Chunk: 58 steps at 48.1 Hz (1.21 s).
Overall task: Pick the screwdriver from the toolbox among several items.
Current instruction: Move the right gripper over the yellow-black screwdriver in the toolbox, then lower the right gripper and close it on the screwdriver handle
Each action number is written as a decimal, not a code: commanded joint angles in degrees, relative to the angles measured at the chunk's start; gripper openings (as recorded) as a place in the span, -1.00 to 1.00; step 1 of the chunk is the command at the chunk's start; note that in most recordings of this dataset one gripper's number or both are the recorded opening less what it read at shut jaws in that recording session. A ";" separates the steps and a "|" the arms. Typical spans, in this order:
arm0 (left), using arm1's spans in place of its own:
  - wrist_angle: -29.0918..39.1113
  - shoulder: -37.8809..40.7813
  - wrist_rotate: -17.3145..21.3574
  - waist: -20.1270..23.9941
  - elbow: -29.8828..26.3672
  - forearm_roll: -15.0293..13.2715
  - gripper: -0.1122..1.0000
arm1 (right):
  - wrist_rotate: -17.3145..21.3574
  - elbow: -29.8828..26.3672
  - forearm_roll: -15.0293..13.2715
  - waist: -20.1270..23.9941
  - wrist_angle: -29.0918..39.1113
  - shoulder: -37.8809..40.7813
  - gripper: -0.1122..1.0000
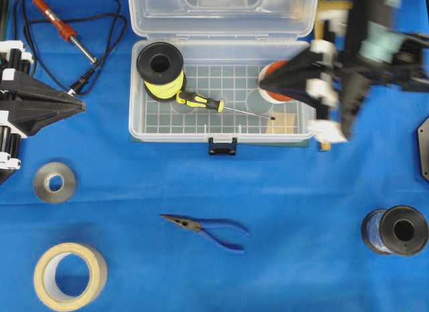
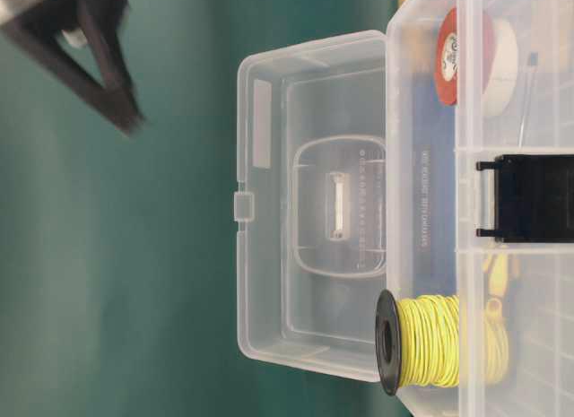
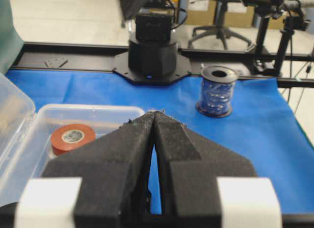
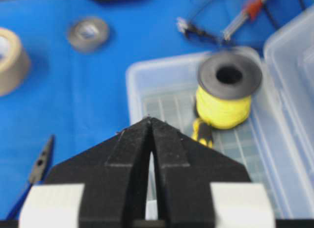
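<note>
The screwdriver (image 1: 199,101), yellow-and-black handle and thin silver shaft, lies on the gridded floor of the open clear toolbox (image 1: 141,127). Its handle rests against a yellow wire spool (image 1: 161,70). Part of the handle shows in the right wrist view (image 4: 202,132). My right gripper (image 1: 263,82) is shut and empty, blurred, above the toolbox's right end, over a red tape roll (image 1: 281,94). My left gripper (image 1: 83,107) is shut and empty, left of the toolbox above the cloth. From the left wrist view the fingertips (image 3: 155,114) touch.
An orange soldering iron (image 1: 60,25) with black cord lies at back left. Blue pliers (image 1: 208,228), a grey tape roll (image 1: 55,182), a beige tape roll (image 1: 70,276) and a blue wire spool (image 1: 395,230) lie on the blue cloth in front.
</note>
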 commanded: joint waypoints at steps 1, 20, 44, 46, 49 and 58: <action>-0.26 0.53 0.00 -0.09 -0.62 -0.09 -0.80 | 2.02 -5.71 0.09 -1.76 4.13 4.83 -0.72; -0.44 0.53 -0.09 -0.09 -0.44 -0.18 -0.80 | 6.06 -19.60 -0.88 -3.96 17.58 26.46 0.54; -0.44 0.44 -0.18 0.35 0.09 -0.35 -0.80 | 8.53 -23.55 -0.70 -4.57 18.37 41.57 0.51; -0.44 0.44 -0.18 0.35 0.18 -0.35 -0.80 | 8.53 -23.55 -0.79 -4.57 18.37 41.92 0.50; -0.35 0.53 -0.18 0.35 0.26 -0.35 -0.80 | 8.53 -23.55 -0.79 -4.57 18.28 42.36 0.45; -0.35 0.18 -0.62 0.35 0.70 -0.44 -0.80 | 8.53 -23.55 -0.62 -4.57 18.11 42.63 -0.31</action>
